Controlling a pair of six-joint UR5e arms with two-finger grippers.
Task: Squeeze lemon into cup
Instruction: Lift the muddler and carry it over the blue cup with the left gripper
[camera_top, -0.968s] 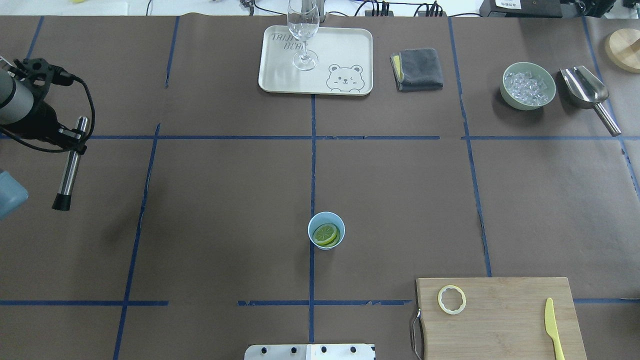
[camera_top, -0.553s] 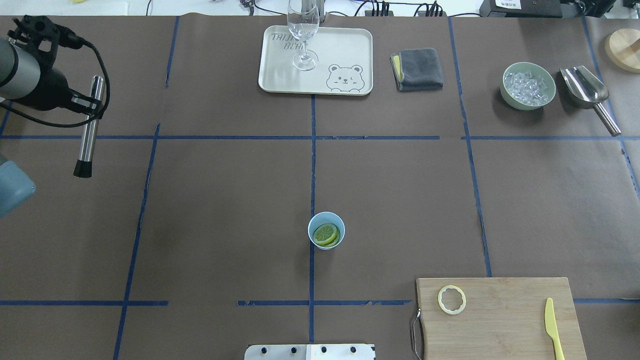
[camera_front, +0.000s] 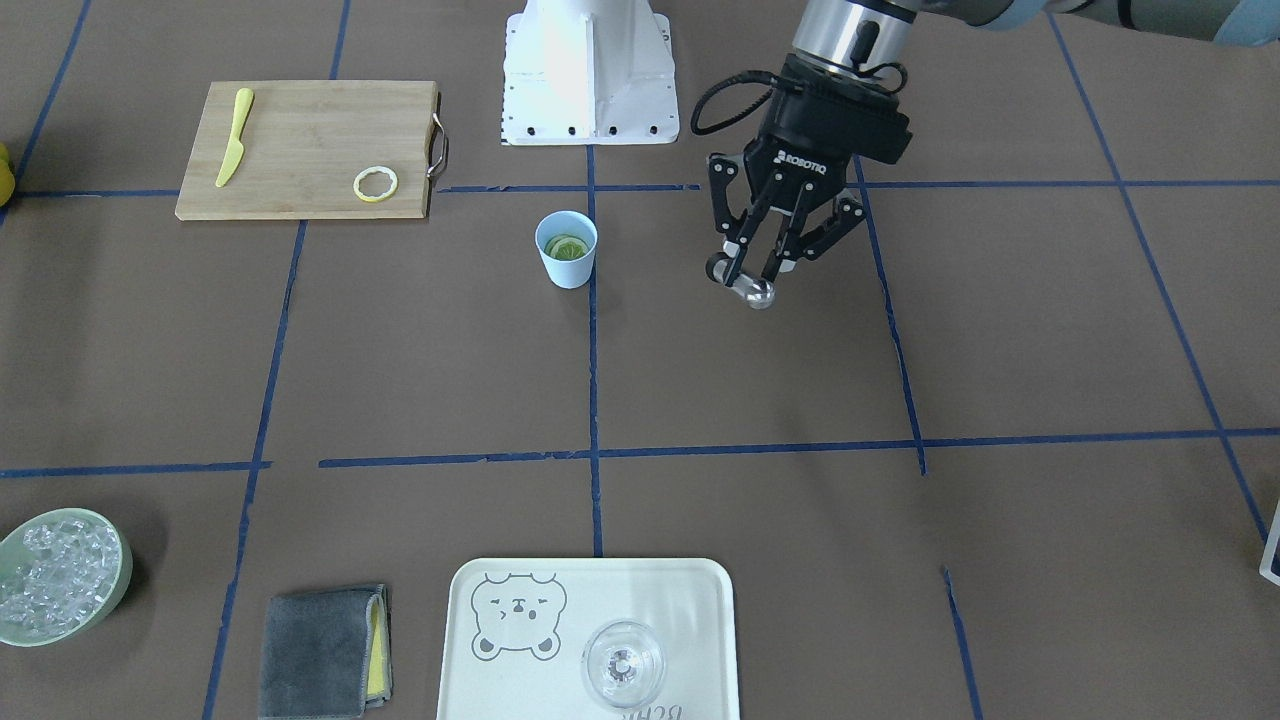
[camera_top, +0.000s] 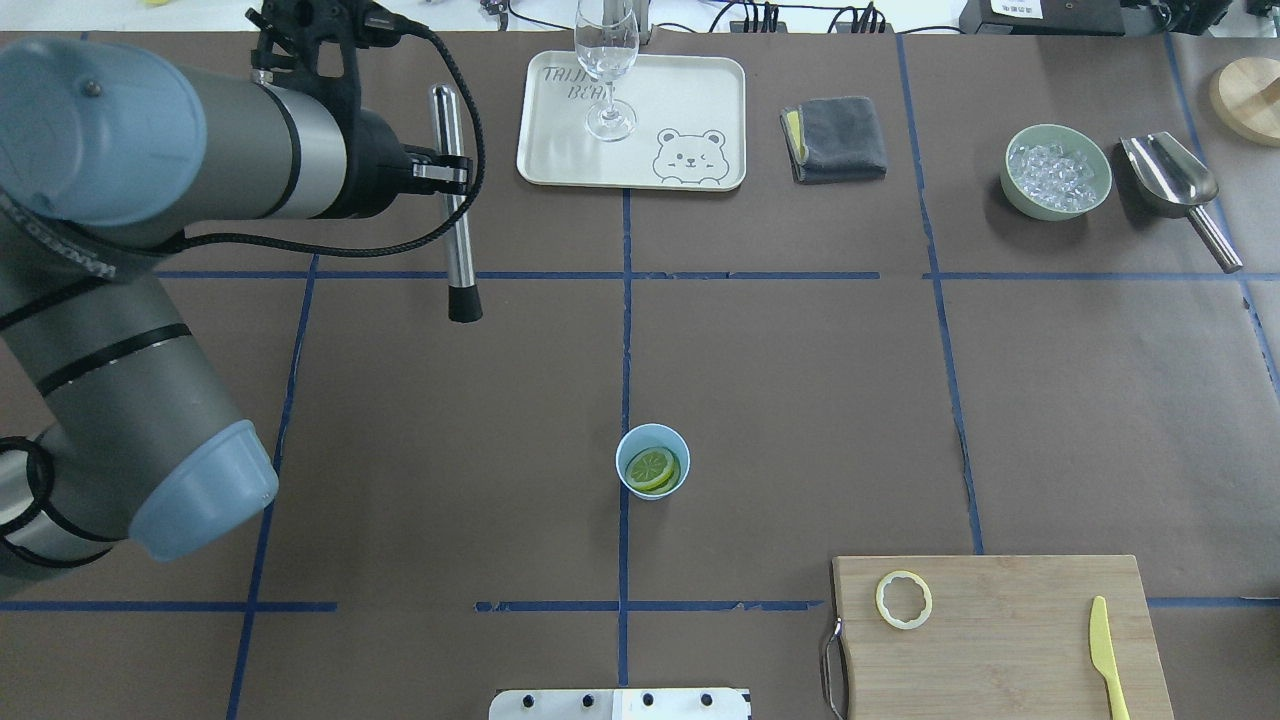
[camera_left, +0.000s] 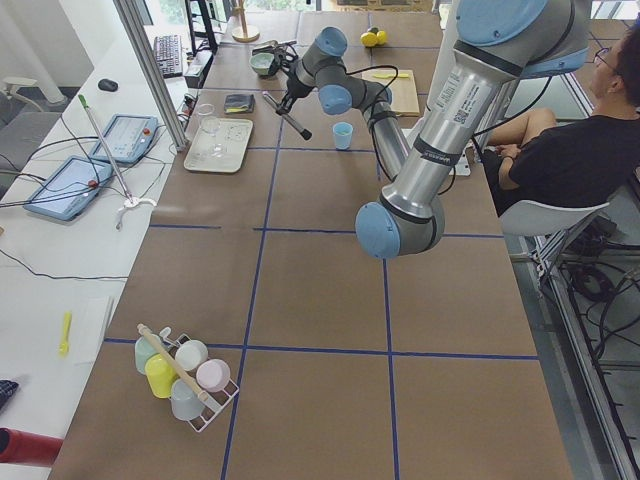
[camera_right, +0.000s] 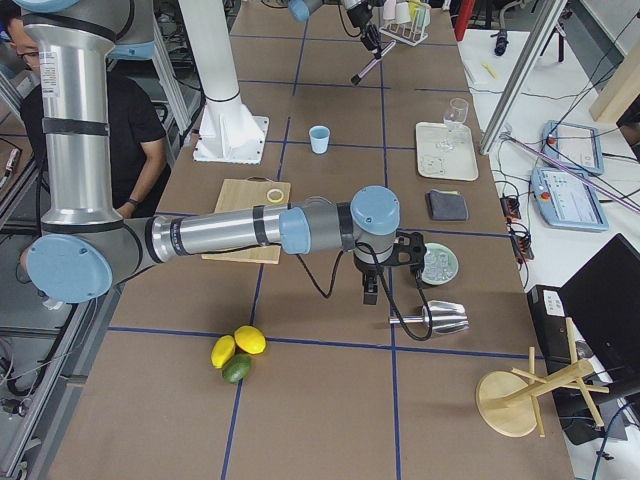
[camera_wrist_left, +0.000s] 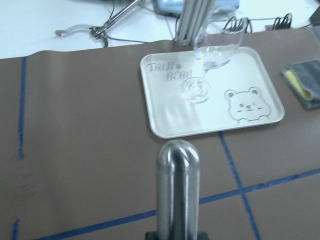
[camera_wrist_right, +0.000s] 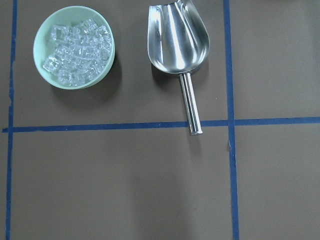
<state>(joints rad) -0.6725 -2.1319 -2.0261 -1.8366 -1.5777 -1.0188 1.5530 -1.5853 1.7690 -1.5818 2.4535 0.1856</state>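
Observation:
The light-blue cup (camera_top: 652, 437) stands near the table's middle, with the lemon slice (camera_top: 650, 467) lying inside it; both also show in the front view, the cup (camera_front: 567, 265) and the slice (camera_front: 566, 247). My left gripper (camera_top: 452, 172) is shut on a steel muddler (camera_top: 461, 250) with a black tip, held above the table to the left of and beyond the cup. In the front view the left gripper (camera_front: 752, 275) points down. My right gripper (camera_right: 368, 288) shows only in the right side view, near the ice bowl; I cannot tell if it is open.
A cream tray (camera_top: 700, 100) carries a stemmed glass (camera_top: 606, 60). A grey cloth (camera_top: 835, 138), a green bowl of ice (camera_top: 1050, 212) and a steel scoop (camera_top: 1170, 175) lie far right. A cutting board (camera_top: 1000, 650) holds a rind ring (camera_top: 903, 598) and yellow knife (camera_top: 1105, 660).
My left arm has swung from the table's far left edge to the right and farther away, carrying the muddler to a spot left of the tray. The cup and lemon have not moved.

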